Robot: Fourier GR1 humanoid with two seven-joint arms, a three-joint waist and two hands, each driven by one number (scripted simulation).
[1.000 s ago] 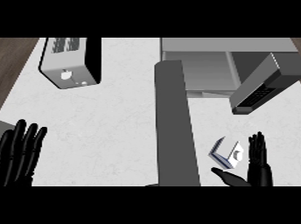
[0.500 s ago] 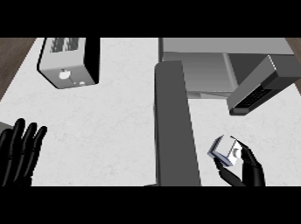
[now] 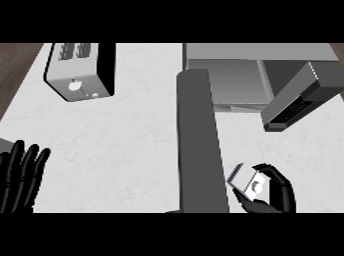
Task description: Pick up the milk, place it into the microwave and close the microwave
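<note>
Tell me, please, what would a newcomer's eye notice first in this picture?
First, the black right hand at lower right, curled round a small white milk carton. Next, the grey microwave at upper right, its door standing open. The silver toaster sits upper left; the black left hand rests open at lower left.

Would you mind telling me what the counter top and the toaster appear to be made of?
Counter top: probably stone or a stone-look laminate, matte, going by its pale, faintly mottled surface. Toaster: apparently brushed metal with a satin sheen, its light grey face shading evenly; the black side panel could be plastic.
</note>
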